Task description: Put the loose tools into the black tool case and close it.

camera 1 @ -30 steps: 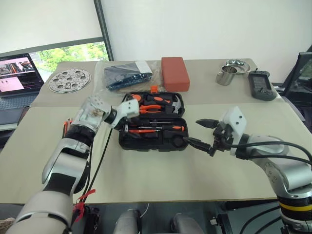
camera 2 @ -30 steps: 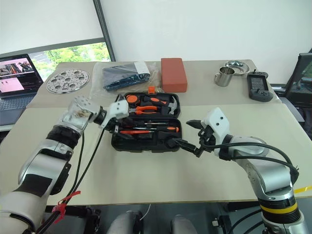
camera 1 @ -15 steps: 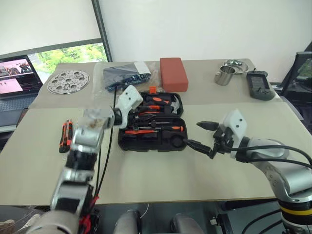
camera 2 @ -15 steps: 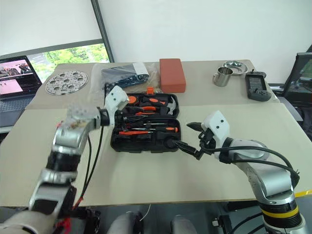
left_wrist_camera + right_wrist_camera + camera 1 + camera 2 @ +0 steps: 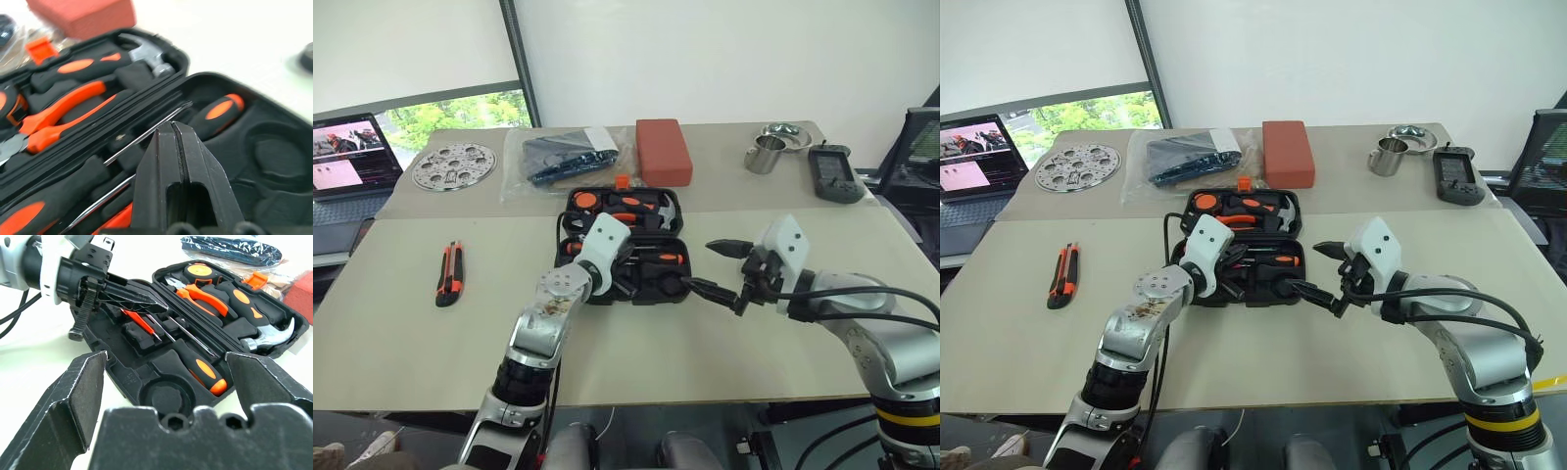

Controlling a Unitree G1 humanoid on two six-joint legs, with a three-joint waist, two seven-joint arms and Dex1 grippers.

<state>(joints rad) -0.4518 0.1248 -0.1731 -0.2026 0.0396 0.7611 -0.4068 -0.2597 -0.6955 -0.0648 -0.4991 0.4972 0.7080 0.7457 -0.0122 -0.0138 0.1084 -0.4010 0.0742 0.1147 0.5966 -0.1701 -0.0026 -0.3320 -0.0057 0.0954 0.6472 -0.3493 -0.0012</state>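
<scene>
Orange-and-black utility knife (image 5: pixel 449 273) lies on the table in head views.

case: black tool case (image 5: pixel 651 284) seen lying open and flat mid-table, orange latch (image 5: pixel 623 181) at far edge | screwdrivers: two slim black-and-orange screwdrivers (image 5: pixel 200 367) seen seated lengthwise in near half's slots | knife: black-and-orange utility knife (image 5: pixel 449 273) left loose on table, well apart to case's left, lying flat
</scene>
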